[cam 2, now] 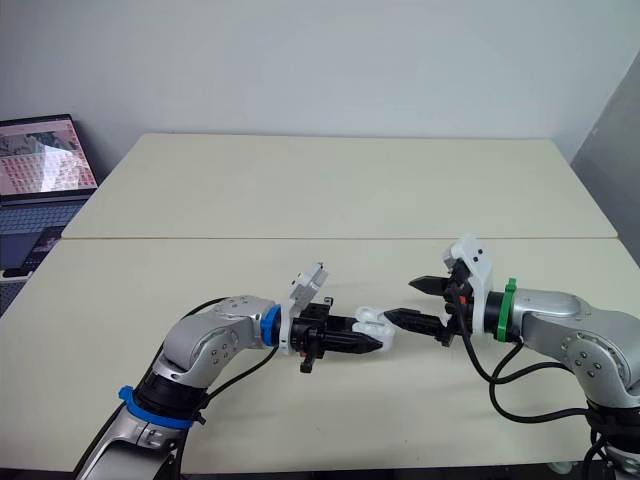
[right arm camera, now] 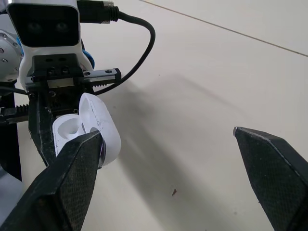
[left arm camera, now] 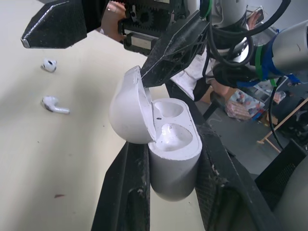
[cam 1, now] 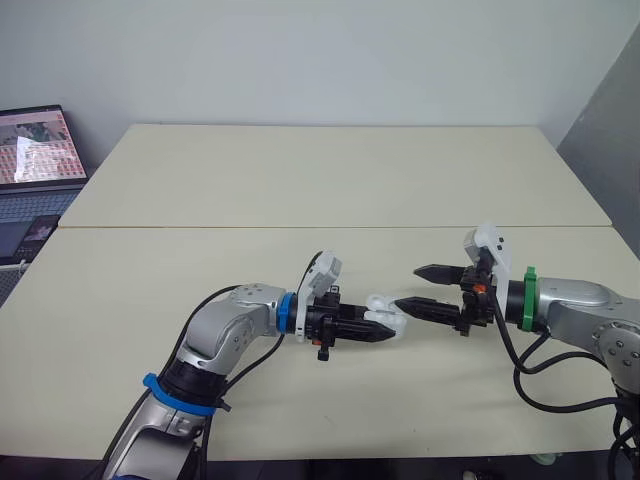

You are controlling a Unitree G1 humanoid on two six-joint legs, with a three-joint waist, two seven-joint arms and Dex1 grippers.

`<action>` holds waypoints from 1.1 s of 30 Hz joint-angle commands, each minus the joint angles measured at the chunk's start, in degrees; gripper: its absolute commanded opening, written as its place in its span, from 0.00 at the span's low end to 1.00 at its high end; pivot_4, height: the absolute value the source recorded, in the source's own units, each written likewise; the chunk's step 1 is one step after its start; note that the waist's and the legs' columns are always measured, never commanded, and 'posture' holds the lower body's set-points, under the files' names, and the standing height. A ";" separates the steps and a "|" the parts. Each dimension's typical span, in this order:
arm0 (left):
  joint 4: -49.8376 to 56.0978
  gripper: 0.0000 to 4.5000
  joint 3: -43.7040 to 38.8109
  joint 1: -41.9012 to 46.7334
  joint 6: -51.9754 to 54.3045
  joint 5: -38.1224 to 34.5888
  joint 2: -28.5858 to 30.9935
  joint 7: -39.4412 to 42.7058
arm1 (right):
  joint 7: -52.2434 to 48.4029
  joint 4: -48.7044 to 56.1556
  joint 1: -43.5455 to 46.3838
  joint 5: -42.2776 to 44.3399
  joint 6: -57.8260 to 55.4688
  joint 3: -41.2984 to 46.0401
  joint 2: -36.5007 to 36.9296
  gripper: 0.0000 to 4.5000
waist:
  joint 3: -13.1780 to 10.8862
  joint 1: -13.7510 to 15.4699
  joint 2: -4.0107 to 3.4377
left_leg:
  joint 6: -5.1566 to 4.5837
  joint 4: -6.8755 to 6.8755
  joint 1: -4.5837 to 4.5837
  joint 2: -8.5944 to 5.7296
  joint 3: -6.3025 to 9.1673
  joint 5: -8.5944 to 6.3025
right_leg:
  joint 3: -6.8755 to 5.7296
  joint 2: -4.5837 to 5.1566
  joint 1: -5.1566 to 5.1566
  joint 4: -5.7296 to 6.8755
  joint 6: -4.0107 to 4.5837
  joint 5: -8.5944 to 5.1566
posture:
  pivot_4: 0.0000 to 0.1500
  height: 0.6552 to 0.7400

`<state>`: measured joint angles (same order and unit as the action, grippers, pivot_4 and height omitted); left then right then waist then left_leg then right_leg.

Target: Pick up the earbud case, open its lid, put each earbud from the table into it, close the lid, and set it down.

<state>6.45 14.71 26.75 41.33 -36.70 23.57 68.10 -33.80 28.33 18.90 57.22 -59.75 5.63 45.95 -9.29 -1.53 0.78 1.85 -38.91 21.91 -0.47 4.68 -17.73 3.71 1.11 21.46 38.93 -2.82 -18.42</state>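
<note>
My left gripper (cam 1: pixel 384 326) is shut on the white earbud case (cam 1: pixel 386 317), held just above the table's front middle. The lid (left arm camera: pixel 127 113) stands open, and both wells (left arm camera: pixel 168 125) inside are empty. My right gripper (cam 1: pixel 420 291) faces it from the right, open wide. Its lower fingertip (left arm camera: pixel 144 77) rests against the lid's edge, while the upper finger (left arm camera: pixel 53 26) is apart from the case. Two white earbuds (left arm camera: pixel 48 64) (left arm camera: pixel 54 105) lie loose on the table beyond the case in the left wrist view.
An open laptop (cam 1: pixel 38 160) sits off the table's far left corner. A seam (cam 1: pixel 300 227) runs across where the two cream tabletops meet. Black cables (cam 1: pixel 545 385) trail from the right arm near the front edge.
</note>
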 commanded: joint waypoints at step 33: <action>9.97 0.18 -7.95 -14.49 -15.26 8.07 0.06 -17.46 | 1.11 -7.68 -2.55 -32.29 2.33 -8.55 0.99 1.00 | -0.05 0.07 -0.03 | 0.01 0.01 0.04 0.00 -0.06 0.00 | 0.05 0.05 0.10 0.02 0.00 0.00 | 1.00 1.00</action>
<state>14.01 6.88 11.86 27.17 -28.44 23.94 50.75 -34.64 18.14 16.67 25.42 -56.65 -5.64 47.26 -9.34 -1.46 0.75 1.86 -38.90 21.95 -0.47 4.61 -17.73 3.76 1.16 21.57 38.96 -2.82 -18.42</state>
